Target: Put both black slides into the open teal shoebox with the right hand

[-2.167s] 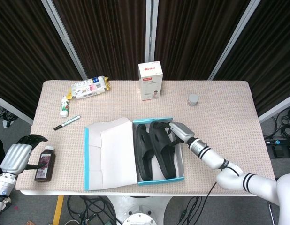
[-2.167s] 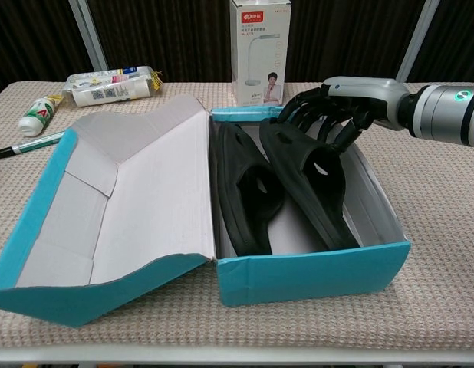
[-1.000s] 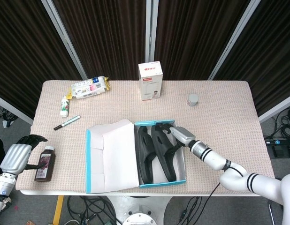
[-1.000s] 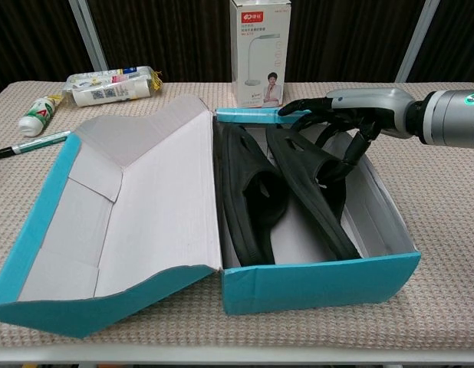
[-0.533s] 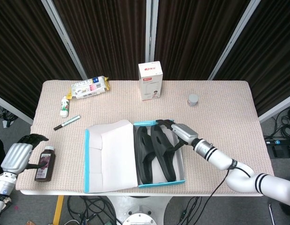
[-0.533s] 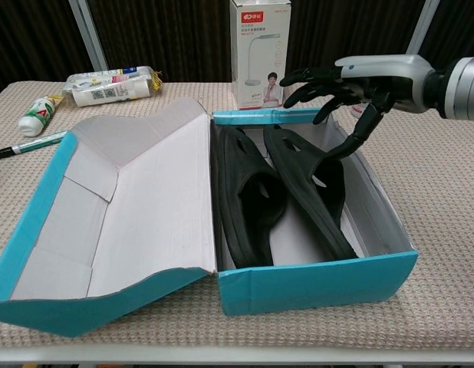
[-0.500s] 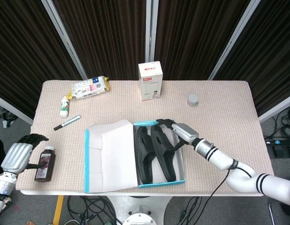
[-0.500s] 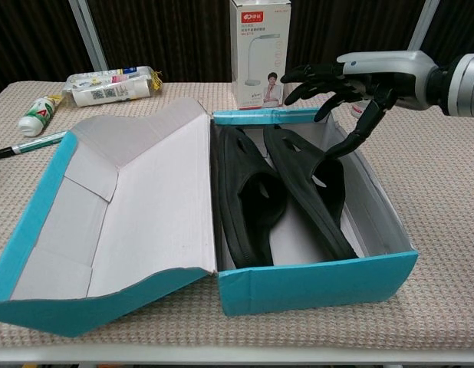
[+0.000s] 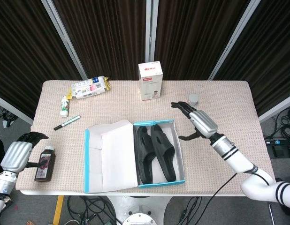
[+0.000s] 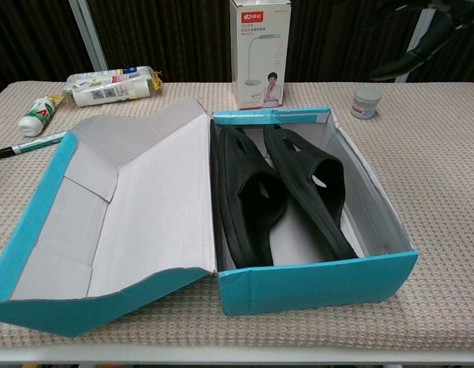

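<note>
**Both slides boxed; your right hand is up, off the box**

- Your right hand (image 9: 194, 123): raised above the table to the right of the box, fingers spread apart, holding nothing and touching nothing. The chest view catches only dark fingertips at its top right corner.
- Your left hand (image 9: 17, 153): at the table's near left edge, just beside a dark brown bottle with a white label (image 9: 44, 163). Fingers look loosely apart; no grip on the bottle shows.
- Open teal cardboard shoebox (image 10: 321, 280): near the front middle of the table, its pale-lined lid (image 10: 122, 199) folded out to the left.
- Contents: two black rubber slides (image 10: 279, 188), side by side lengthwise, straps up, the left one against the box's left wall.
- Elsewhere on your beige woven tablecloth (image 9: 229, 103): a tall white carton with a red logo (image 9: 151, 81), a small grey round jar (image 9: 193, 99), a white printed packet (image 9: 90, 87), a green-and-white tube with a white cap (image 9: 64, 106), and a black marker pen (image 9: 66, 122).
</note>
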You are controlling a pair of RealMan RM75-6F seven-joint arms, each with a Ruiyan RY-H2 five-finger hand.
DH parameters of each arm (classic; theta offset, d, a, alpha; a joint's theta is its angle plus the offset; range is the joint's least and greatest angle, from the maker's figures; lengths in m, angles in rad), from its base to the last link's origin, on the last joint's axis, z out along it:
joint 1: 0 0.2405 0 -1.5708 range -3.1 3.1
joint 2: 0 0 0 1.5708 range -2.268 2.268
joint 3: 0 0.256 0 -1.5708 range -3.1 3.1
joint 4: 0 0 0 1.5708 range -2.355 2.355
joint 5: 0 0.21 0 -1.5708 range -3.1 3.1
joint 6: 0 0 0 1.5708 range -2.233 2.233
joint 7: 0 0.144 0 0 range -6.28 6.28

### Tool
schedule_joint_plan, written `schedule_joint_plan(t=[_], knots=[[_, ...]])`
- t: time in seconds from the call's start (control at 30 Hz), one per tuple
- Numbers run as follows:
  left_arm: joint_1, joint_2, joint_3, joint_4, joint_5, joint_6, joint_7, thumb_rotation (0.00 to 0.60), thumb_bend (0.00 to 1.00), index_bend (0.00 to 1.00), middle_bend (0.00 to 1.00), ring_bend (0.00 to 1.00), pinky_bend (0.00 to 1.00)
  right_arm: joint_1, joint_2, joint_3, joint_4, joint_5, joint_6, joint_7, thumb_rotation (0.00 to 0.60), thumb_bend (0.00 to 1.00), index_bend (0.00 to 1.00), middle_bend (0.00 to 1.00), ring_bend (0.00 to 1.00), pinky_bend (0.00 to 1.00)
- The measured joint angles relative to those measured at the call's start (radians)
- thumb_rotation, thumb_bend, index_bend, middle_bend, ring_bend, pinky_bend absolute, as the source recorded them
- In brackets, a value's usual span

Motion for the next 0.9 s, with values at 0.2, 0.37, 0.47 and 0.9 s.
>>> schedule_joint_plan(t=[0.2, 0.37, 0.47, 0.9], knots=[[0.001, -0.002, -0.007, -0.001, 0.002, 0.016, 0.003, 0.6, 0.09, 0.28, 0.24, 0.16, 0.22, -0.097, 0.057, -0.006, -0.057, 0.04, 0.116, -0.277, 0.6, 0.0, 0.0, 0.06, 0.0, 0.07], [0.009, -0.021, -0.02, 0.013, 0.002, 0.054, 0.01, 0.6, 0.09, 0.26, 0.24, 0.16, 0.22, -0.204, 0.075, -0.025, -0.096, 0.101, 0.239, -0.571, 0.6, 0.0, 0.0, 0.04, 0.0, 0.04], [0.02, -0.038, -0.034, 0.026, -0.007, 0.085, 0.018, 0.6, 0.09, 0.26, 0.24, 0.16, 0.22, -0.293, 0.069, -0.049, -0.097, 0.127, 0.328, -0.674, 0.6, 0.0, 0.0, 0.04, 0.0, 0.03], [0.034, -0.043, -0.041, 0.032, -0.029, 0.089, 0.013, 0.6, 0.09, 0.26, 0.24, 0.16, 0.22, -0.482, -0.028, -0.139, 0.081, 0.097, 0.447, -0.671, 0.6, 0.0, 0.0, 0.03, 0.0, 0.02]])
